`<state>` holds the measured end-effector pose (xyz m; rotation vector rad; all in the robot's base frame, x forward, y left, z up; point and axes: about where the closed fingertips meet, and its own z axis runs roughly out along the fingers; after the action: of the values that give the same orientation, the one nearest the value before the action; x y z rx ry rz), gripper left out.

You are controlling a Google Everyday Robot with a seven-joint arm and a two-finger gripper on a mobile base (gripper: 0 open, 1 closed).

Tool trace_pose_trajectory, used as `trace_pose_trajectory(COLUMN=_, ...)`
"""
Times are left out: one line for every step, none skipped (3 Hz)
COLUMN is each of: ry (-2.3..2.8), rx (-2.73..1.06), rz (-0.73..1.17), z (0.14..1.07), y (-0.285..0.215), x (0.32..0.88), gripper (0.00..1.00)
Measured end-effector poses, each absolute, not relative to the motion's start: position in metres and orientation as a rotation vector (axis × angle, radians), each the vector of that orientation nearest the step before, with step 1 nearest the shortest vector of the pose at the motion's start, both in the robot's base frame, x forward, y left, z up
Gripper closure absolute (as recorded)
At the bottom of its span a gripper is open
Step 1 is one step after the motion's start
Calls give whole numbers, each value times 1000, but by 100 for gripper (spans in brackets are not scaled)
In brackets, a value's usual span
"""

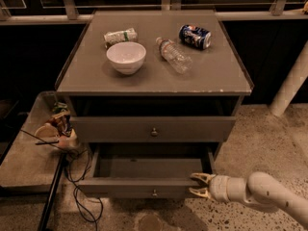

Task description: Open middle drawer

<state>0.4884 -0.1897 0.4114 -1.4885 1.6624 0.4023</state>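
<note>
The middle drawer [144, 186] is the low grey front with a small round knob [154, 192]. It stands pulled out from the cabinet, and its shallow box looks empty. My gripper [198, 185] is at the right end of this front panel, coming in from the lower right on a white arm [260, 194]. Its two tan fingers [202, 178] are spread apart, one at the panel's top edge and one at its lower edge. The taller, wider drawer front [154, 129] above is closed. The smallest drawer is hidden.
On the cabinet top [216, 76] lie a white bowl [126, 57], a clear plastic bottle [173, 55], a blue can [195, 36] and a wrapped snack [120, 36]. A low side table [24, 162] with clutter stands at the left. Cables [79, 177] trail on the floor.
</note>
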Motion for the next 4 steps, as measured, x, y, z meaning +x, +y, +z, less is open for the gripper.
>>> trace_pose_trajectory(ry=1662, rx=-1489, rz=402, z=413, y=-190, x=488, gripper=100)
trace_pose_trajectory(ry=1662, rx=-1489, rz=402, z=413, y=-190, x=488, gripper=83)
trace_pose_trajectory(ry=1662, rx=-1489, rz=402, z=413, y=-190, x=488, gripper=60)
trace_pose_trajectory(ry=1662, rx=-1489, rz=402, z=413, y=-190, x=488, gripper=36)
